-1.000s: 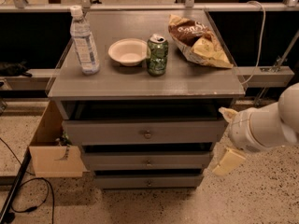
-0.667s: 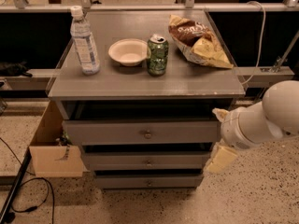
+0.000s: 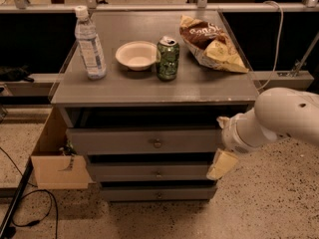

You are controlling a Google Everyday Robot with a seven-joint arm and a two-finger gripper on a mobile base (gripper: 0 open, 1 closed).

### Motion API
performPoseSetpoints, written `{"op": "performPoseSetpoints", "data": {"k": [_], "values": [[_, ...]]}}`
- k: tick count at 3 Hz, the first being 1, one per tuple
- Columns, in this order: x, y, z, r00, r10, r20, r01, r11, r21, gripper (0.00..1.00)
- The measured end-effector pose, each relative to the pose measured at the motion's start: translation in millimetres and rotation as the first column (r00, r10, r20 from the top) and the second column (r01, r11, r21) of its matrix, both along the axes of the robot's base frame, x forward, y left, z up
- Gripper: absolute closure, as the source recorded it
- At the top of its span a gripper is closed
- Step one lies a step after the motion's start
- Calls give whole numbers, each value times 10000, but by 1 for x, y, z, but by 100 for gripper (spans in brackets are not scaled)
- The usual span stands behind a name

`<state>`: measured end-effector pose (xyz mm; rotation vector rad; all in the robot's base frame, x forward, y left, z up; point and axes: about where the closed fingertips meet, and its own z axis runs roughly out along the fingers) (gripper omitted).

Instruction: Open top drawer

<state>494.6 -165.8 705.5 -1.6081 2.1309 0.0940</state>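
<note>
Three grey drawers stacked up front, and the one that matters is the top drawer (image 3: 119,141). It is the widest and has the tallest front, plain grey wood, with one small round metal knob (image 3: 157,144) dead centre. It sits right under the desk (image 3: 219,86) top, with a dark gap showing above its front edge. Below it are the middle drawer (image 3: 124,172) and the bottom drawer (image 3: 134,193), both narrower and shorter.

Now the gripper (image 3: 221,142): it comes in from the right on a white arm (image 3: 284,116) and sits at the right end of the top drawer's front. The cream fingers (image 3: 222,164) stand apart. One tip pokes up near the drawer's upper corner, and the other hangs down past its lower corner, in front of the middle drawer's end. The knob is well to their left, and I cannot tell whether they touch the wood.

At floor level on the left there is one cardboard box (image 3: 60,171).

Further back on the desk, count them off: one water bottle (image 3: 89,44), one pale bowl (image 3: 136,55), one green can (image 3: 167,59) and one chip bag (image 3: 212,46).
</note>
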Motion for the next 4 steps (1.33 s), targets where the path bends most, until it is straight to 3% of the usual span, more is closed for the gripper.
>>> {"op": "performPoseSetpoints", "data": {"k": [1, 4], "values": [[21, 14, -8, 9998, 193, 36, -192, 9998, -98, 0], [57, 24, -38, 9999, 136, 48, -135, 9999, -77, 0]]}}
